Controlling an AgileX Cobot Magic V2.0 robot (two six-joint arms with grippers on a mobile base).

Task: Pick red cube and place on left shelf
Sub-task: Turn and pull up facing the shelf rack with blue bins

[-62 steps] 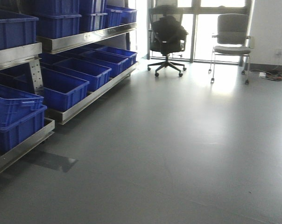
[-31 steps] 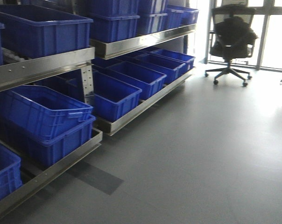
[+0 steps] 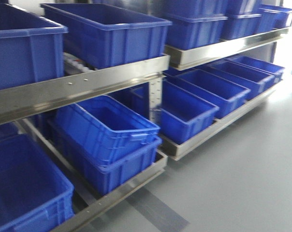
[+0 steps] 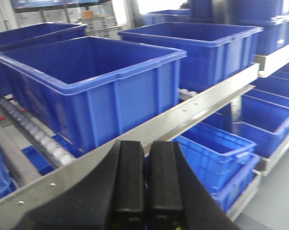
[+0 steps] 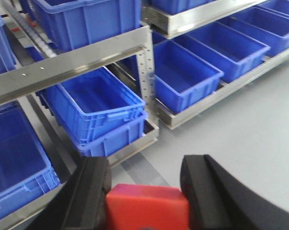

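Here the right fingers (image 5: pixel 89 191) grasp the one red cube (image 5: pixel 147 210), while the left fingers (image 4: pixel 130 177) seem clenched empty.

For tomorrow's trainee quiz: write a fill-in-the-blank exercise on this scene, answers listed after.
The right pincer holds the red cube above the grey ____.
The left pincer is shut and holds ____.
Every bin on the metal shelf is coloured ____.
Missing words: floor; nothing; blue.

The cube (image 5: pixel 147 209) is red, bins (image 3: pixel 112 36) blue, shelving (image 3: pixel 88 85) silver, floor (image 3: pixel 242 174) grey.
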